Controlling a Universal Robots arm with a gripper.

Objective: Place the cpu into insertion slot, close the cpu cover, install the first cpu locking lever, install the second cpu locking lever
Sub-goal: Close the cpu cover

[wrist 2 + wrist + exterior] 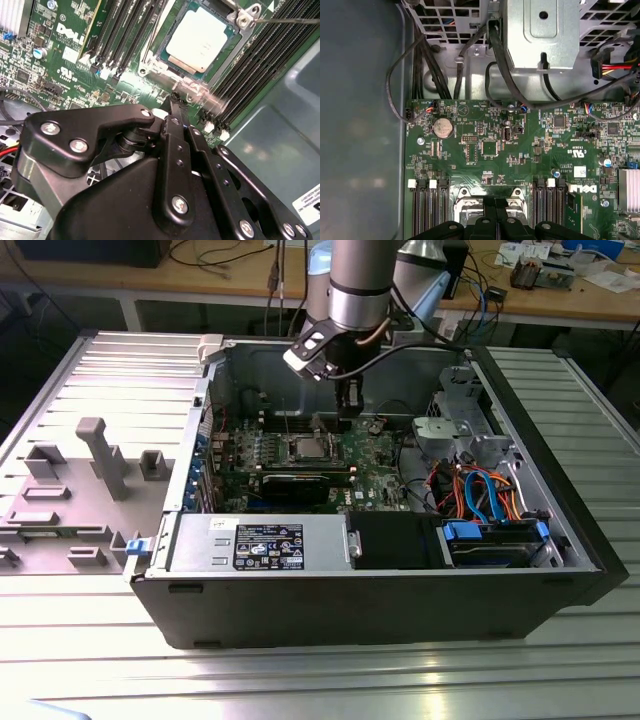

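Observation:
The cpu point(200, 36) shows its silvery top and lies flat in the insertion slot point(148, 64) on the green motherboard. The cpu cover point(228, 44) is still raised at the socket's edge. A thin wire locking lever point(285, 21) runs off from a screw at the socket's corner. My gripper point(175, 99) is shut with nothing between its black fingers, its tip at the socket's edge. In the exterior view the gripper point(348, 412) hangs inside the case just to the right of the cpu point(308, 448). The first wrist view has the gripper point(495, 204) over the socket's rim point(470, 196).
Long black memory slots point(125, 35) flank the socket on both sides. A drive cage point(470, 430) and orange and blue cables point(480, 490) fill the case's right part in the exterior view. The power supply point(260, 540) lines the front. A grey fixture point(100, 455) stands outside.

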